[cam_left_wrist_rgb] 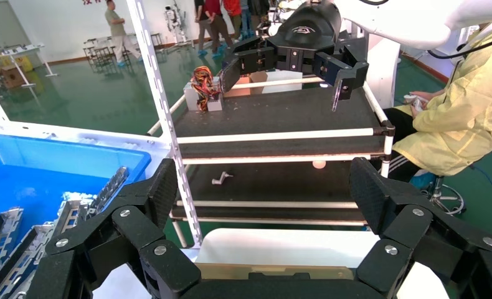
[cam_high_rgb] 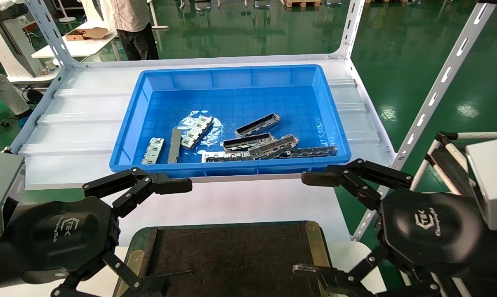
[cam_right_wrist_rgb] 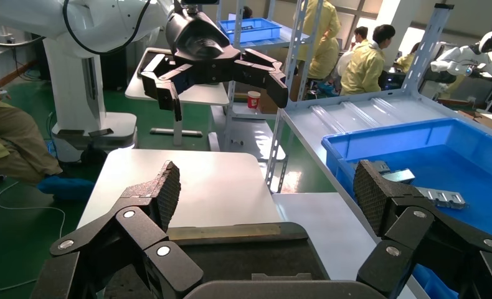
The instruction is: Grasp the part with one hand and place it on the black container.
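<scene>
The part [cam_high_rgb: 257, 124] lies inside the blue bin [cam_high_rgb: 130, 123], towards its middle and a little apart from the pile of similar bars [cam_high_rgb: 269, 150] by the near wall. It is a long grey channel, open side up, and its long axis runs on a slant — near end towards your left, far end up and to the right. From the left gripper [cam_high_rgb: 157, 235] it sits forward and off to the right, past the bin's near wall, so you will have to reach forward over that rim and then come down. The left gripper hangs high in front of the shelf [cam_high_rgb: 79, 123], above the left end of the black tray [cam_high_rgb: 232, 255], with its fingers spread wide and nothing between them; the left wrist view shows the same gaping fingers. The right gripper [cam_high_rgb: 314, 225] hangs opposite, over the tray's right edge, also wide open and empty. Judging by the slant, you would likely need to turn the left wrist so the fingers close across the bar's narrow width — not along its length.
</scene>
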`<state>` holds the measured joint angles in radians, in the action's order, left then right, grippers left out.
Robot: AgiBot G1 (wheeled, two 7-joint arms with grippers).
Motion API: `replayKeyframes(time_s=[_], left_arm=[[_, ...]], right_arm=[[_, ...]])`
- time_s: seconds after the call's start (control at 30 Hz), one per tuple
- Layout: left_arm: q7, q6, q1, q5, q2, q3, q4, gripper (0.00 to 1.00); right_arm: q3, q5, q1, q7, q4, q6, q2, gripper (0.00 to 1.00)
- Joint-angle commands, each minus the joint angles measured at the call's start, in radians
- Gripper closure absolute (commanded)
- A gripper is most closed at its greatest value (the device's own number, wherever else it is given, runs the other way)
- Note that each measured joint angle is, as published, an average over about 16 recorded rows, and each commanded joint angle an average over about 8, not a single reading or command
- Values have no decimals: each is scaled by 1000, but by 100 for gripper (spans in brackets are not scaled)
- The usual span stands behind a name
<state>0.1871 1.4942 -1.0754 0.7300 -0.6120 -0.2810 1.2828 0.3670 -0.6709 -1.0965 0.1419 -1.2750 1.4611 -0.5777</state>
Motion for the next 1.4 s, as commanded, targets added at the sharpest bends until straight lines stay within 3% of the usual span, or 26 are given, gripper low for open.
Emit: replayKeyframes(time_s=[0.03, 1.4], left_arm=[[0, 0, 0, 0, 0, 0, 0, 0], [0, 0, 0, 0, 0, 0, 0, 0]], right_arm=[[0, 0, 0, 0, 0, 0, 0, 0], [0, 0, 0, 0, 0, 0, 0, 0]])
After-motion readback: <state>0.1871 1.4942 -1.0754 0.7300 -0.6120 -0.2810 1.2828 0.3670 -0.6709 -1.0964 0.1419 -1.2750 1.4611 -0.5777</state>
